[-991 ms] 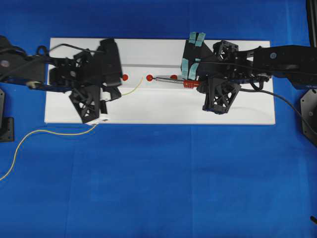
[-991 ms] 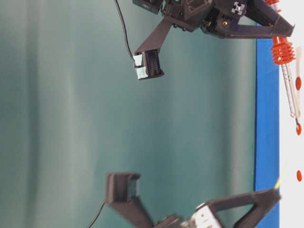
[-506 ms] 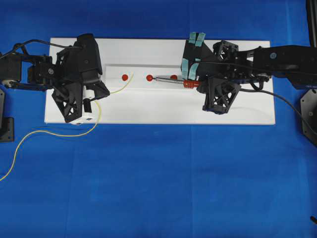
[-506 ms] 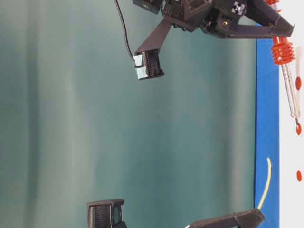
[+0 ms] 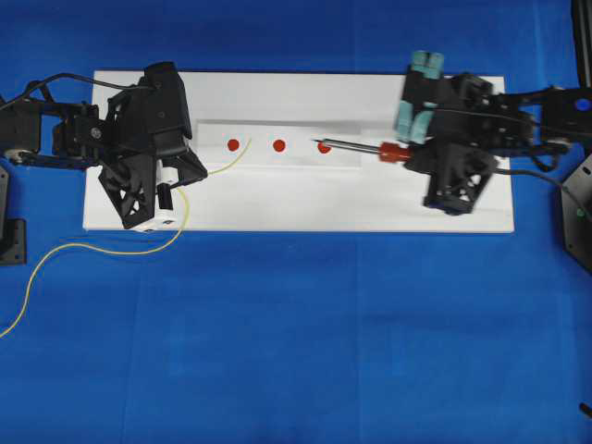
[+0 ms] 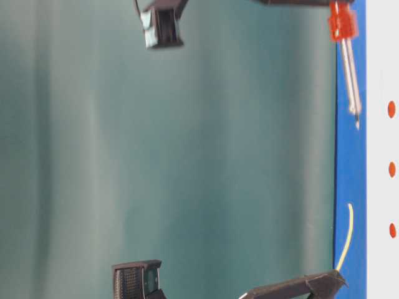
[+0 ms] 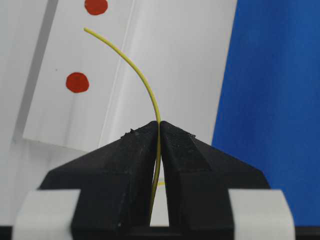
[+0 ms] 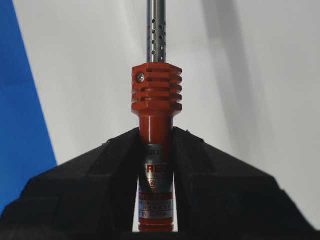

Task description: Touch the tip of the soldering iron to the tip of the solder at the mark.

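Note:
Three red marks sit in a row on the white board: left, middle, right. My left gripper is shut on the thin yellow solder, whose free end curves up toward the left mark without touching it. In the overhead view that gripper stands at the board's left end. My right gripper is shut on the red handle of the soldering iron. The iron lies level, with its dark tip beside the right mark. From table level the iron hangs clear of the board.
The solder's long tail runs off the board's front left corner and loops across the blue table. A black cord leads away from the right arm. A shallow raised step crosses the board behind the marks.
My right gripper has pulled the iron back to the right and lifted it off the middle mark. My left gripper drew back to the left with the solder, then held still.

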